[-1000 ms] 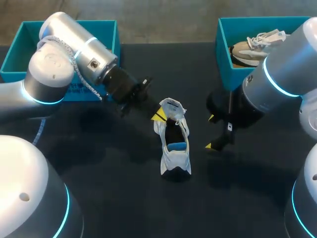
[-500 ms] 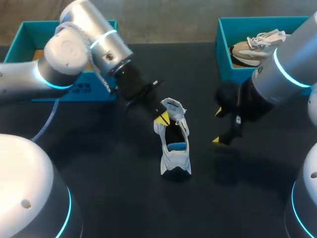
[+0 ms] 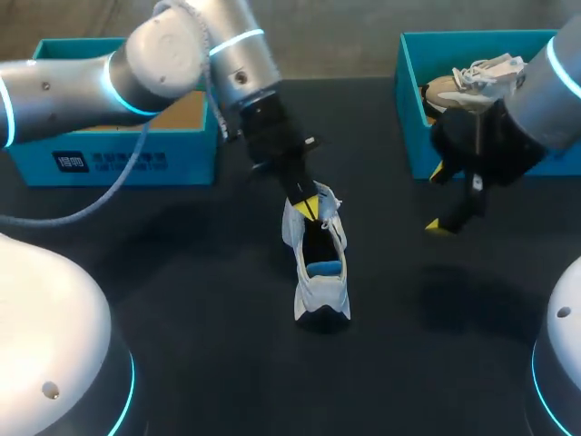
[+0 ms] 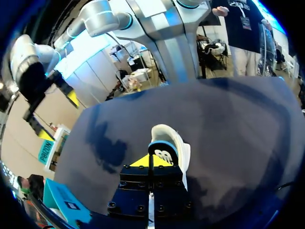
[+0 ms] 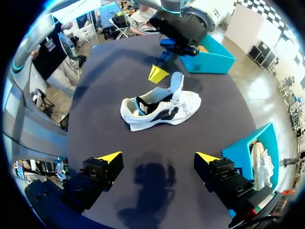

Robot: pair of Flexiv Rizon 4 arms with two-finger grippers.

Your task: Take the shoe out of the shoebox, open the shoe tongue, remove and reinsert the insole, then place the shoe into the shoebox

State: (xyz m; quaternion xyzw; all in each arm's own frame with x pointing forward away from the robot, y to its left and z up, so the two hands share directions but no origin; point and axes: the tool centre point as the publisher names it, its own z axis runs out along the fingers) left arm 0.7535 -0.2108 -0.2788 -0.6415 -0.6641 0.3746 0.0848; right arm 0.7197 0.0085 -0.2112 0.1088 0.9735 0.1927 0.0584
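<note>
Opening the tongue: we judge this to be the step in hand, since the white-and-black mesh sneaker (image 3: 322, 291) lies on the dark table outside both boxes, with its blue foam insole (image 3: 324, 268) showing inside the mouth.
Left gripper: our left gripper (image 3: 310, 203) is right at the sneaker's white fabric tongue (image 3: 314, 191), with the heel pointing away ahead of it. We cannot tell whether it is closed on the tongue or only resting against it.
Right gripper: our right gripper (image 3: 441, 198) is spread wide and holds nothing. It hangs above the table, well apart from the sneaker, which lies side-on ahead of it.
Doing it well: we should take the tongue near its free upper edge and draw it up and toward the toe, not sideways, so the mouth widens without rolling the shoe.
Steadying: we think the light sneaker could tip or slide under that pull, so the empty right gripper would do well to come down and brace the heel or the sidewall.
Next need: the mouth must gape enough for a gripper to reach the insole's edge.
Shoes: two, the sneaker on the table and a tan-and-white laced shoe (image 3: 458, 91).
Boxes: two teal cardboard shoeboxes, one (image 3: 127, 163) behind the left gripper and one (image 3: 413, 136) beside the right gripper, holding the tan shoe.
Insoles: one in view.
Grippers: two.
</note>
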